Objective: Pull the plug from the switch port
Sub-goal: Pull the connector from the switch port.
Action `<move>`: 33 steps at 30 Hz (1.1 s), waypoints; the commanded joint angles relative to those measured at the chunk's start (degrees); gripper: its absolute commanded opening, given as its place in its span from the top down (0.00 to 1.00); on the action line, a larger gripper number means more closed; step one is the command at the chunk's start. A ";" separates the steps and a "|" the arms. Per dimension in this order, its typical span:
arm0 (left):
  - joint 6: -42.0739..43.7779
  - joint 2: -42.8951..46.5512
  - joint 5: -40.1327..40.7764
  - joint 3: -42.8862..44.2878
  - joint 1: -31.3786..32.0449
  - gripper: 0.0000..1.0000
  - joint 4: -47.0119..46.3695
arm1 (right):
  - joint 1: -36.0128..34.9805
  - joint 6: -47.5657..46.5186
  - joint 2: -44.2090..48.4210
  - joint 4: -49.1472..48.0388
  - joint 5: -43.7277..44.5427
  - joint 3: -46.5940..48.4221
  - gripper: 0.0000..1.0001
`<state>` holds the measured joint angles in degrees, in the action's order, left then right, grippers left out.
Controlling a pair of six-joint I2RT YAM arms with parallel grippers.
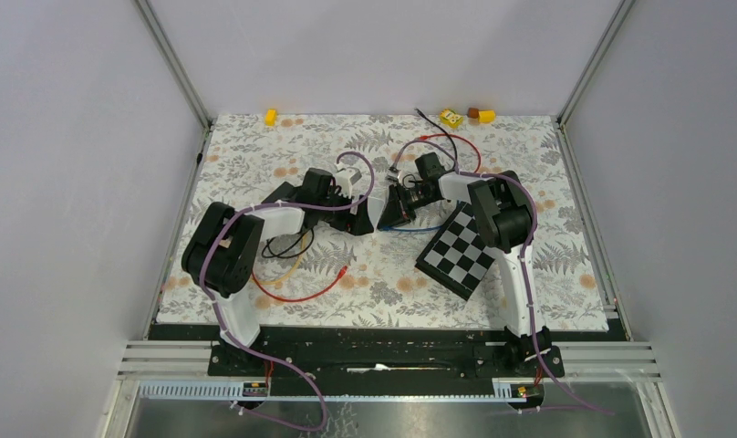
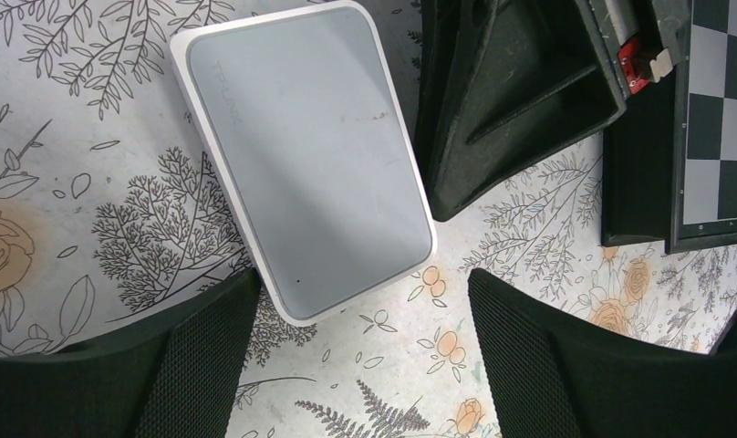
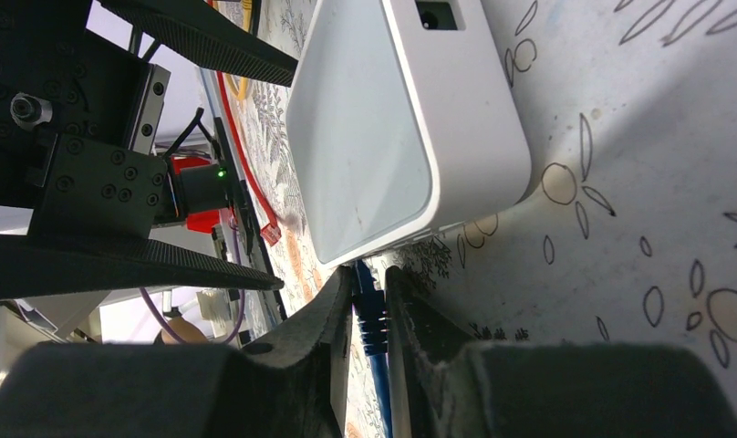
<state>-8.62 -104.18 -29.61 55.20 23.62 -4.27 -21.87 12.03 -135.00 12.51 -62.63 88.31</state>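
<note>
Two things look likely to spoil the pull. The first is the grip. The right gripper (image 3: 369, 278) has its jaws nearly closed, one finger on each side of the blue plug (image 3: 368, 306). The plug sits in a port on the edge of the white switch (image 3: 392, 137), which lies mid-table on the flowered tablecloth (image 2: 91, 210). The fingers appear to press the plug's soft boot rather than its hard body. If that is all they hold, the boot may squash and slip through the pads as the arm backs away, leaving the plug seated. Whether the latch tab is under a finger cannot be told. If it is not pressed down, a hard tug would probably drag the whole switch instead of freeing the plug. The second is that nothing pins the switch. The left gripper (image 2: 363, 301) has its jaws wide open, with one finger just beside the switch's near corner and the other apart from it. A light box like this would likely skid or tilt toward the right arm on the cloth. A pull off the line of the port could also bend the plug or strain the blue cable (image 3: 380, 383) running back between the right fingers. Both grippers are close together over the switch, so a sideways drift could knock them together. The checkerboard (image 2: 716, 119) beside the right arm could be nudged too.
</note>
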 commanded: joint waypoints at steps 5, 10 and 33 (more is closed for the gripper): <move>2.03 0.50 5.40 -0.93 2.06 0.10 1.16 | -0.77 -0.39 -1.31 -1.61 0.01 -0.42 0.89; 3.92 -0.22 13.11 0.26 4.79 0.09 2.17 | -0.72 -0.53 -1.16 -1.53 -0.39 -0.42 0.90; 3.09 -1.78 16.04 1.05 6.53 0.37 4.19 | -0.72 1.01 0.26 -0.48 -1.01 0.32 0.93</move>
<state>-5.02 -104.33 -12.53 56.80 30.13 -2.70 -21.91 12.03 -135.17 11.53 -63.96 88.23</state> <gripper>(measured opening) 0.716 0.218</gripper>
